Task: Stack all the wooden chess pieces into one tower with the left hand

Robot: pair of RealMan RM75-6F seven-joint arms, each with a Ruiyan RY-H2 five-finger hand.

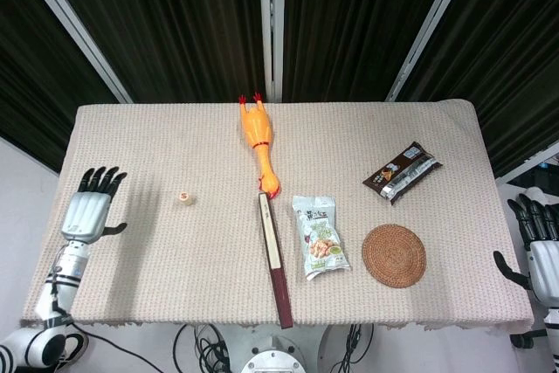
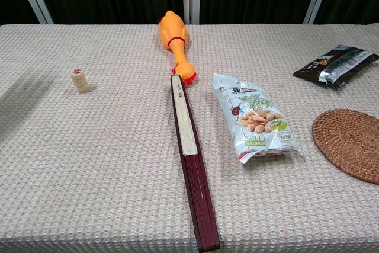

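Wooden chess pieces [image 2: 79, 80] stand in one small tower on the left part of the worktop [image 1: 175, 251]. The tower is upright and nothing is touching it. A red mark shows on its top piece.

Well to the left of the tower, at the edge of the worktop, is the left robot hand [image 1: 91, 210]. Its fingers are spread out and point away from the robot. It holds nothing. Only the head view shows it.

To the right of the tower lies a long dark red folded fan [image 2: 190, 154], pointing toward the robot. A yellow rubber chicken [image 2: 174, 44] lies just past the far end of the fan, with its red beak next to it. Beside the fan on the right is a snack bag [image 2: 256, 118] with nuts pictured on it. Further right lies a round woven mat [image 2: 349, 144]. Behind the mat is a dark snack wrapper [image 2: 336, 65].

The right robot hand [image 1: 537, 239] is off the right side of the worktop. Its fingers are straight and apart, and it holds nothing.
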